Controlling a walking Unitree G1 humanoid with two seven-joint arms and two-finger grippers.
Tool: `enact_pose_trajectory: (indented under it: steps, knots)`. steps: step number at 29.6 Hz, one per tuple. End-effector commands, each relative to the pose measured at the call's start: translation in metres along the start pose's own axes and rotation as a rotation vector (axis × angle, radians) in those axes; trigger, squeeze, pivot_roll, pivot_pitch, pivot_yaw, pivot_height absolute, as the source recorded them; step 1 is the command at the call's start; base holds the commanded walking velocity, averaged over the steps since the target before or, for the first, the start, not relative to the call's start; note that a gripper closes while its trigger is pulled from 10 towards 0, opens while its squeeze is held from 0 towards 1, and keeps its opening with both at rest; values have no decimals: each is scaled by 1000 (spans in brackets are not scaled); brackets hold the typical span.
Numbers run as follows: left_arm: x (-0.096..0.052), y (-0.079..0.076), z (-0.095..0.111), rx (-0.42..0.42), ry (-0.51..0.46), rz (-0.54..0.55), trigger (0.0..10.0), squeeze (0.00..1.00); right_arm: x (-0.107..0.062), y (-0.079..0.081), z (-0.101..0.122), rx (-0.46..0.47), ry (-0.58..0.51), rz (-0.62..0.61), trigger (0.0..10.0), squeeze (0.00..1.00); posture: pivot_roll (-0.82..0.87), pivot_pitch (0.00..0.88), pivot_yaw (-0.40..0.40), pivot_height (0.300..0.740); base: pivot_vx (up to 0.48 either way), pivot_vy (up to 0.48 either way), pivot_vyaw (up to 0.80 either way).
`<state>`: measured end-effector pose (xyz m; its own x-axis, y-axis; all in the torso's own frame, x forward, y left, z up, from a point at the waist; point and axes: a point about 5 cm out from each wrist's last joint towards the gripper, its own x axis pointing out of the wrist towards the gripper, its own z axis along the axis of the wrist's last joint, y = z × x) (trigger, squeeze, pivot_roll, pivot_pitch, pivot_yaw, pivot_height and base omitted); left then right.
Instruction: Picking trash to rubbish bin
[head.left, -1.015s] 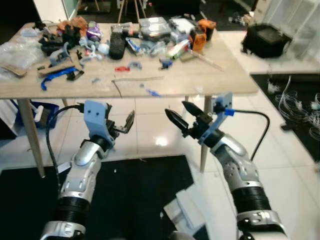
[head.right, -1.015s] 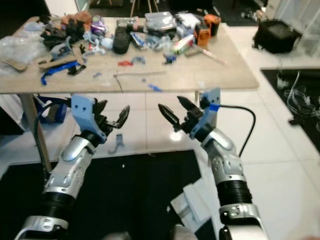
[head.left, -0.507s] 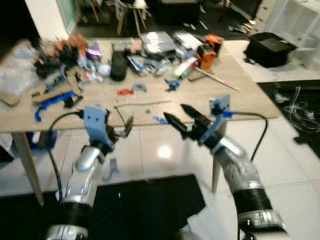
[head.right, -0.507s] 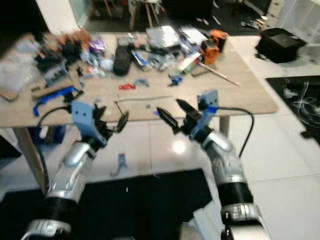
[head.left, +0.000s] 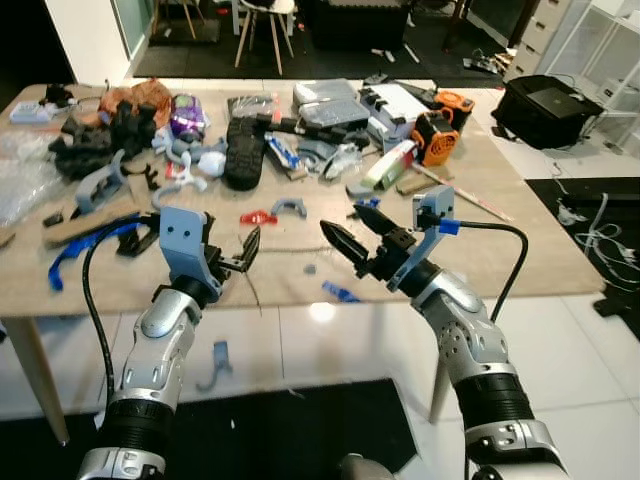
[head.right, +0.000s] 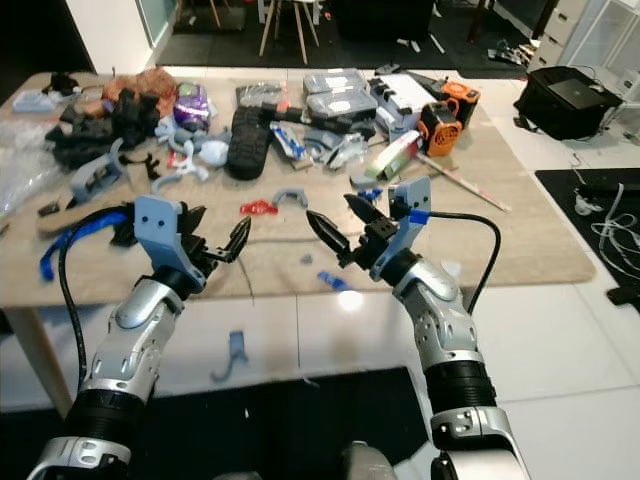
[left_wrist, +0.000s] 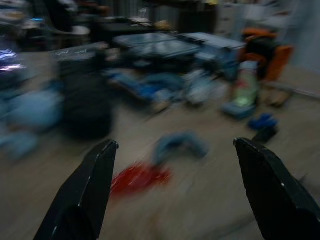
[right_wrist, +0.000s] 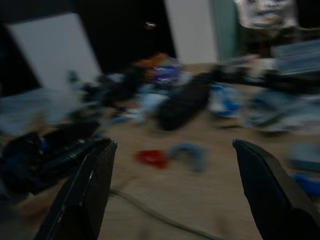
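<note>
A wooden table (head.left: 520, 250) is strewn with clutter. Near its front lie a small red scrap (head.left: 255, 216), a curved grey-blue piece (head.left: 290, 207), a tiny grey bit (head.left: 310, 268) and a blue scrap (head.left: 335, 291) at the front edge. My left gripper (head.left: 232, 258) hovers open over the front edge, just left of these. My right gripper (head.left: 340, 222) is open too, above the table right of the red scrap. In the blurred left wrist view, the red scrap (left_wrist: 137, 177) and curved piece (left_wrist: 175, 145) lie ahead between the fingers (left_wrist: 85, 200). Both grippers hold nothing.
Farther back lie a black treaded part (head.left: 243, 150), a purple object (head.left: 187, 115), a green-white tube (head.left: 388, 165), an orange-black tool (head.left: 435, 135) and flat cases (head.left: 335, 100). A blue clamp (head.left: 85, 250) sits front left. A blue hook (head.left: 215, 365), black mat (head.left: 250, 430) and black bag (head.left: 545, 95) are on the floor.
The camera has come closer to the table. Both grippers, earlier before the table's edge, now reach over its front part, still open.
</note>
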<state>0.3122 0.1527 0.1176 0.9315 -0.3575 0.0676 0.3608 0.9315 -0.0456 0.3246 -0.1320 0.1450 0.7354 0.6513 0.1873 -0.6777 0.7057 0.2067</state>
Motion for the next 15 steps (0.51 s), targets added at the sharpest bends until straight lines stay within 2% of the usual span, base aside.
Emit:
enact_pose_trajectory:
  steps: [1,3,9,12,14,15]
  knots:
    - [-3,0,-5,10,20,0,10000,0,1,2,-2,7,7,5,10000,0,-5,0,-15,740,480,0,-800]
    - [-3,0,-5,10,20,0,10000,0,1,2,-2,7,4,5,10000,0,-5,0,-15,740,480,0,-800]
    - [-3,0,-4,11,19,-2,10000,0,1,2,-1,9,-4,4,10000,0,-4,0,-14,740,480,0,0]
    - [-3,-1,-4,21,16,-23,10000,0,1,2,-1,10,-3,4,10000,0,-4,0,-14,740,190,0,0]
    - [-4,-1,-2,84,24,-59,10000,0,1,2,-1,11,-2,5,10000,0,-8,0,-14,740,0,0,0]
    - [-4,-1,-2,84,24,-59,10000,0,1,2,-1,11,-2,5,10000,0,-8,0,-14,740,0,0,0]
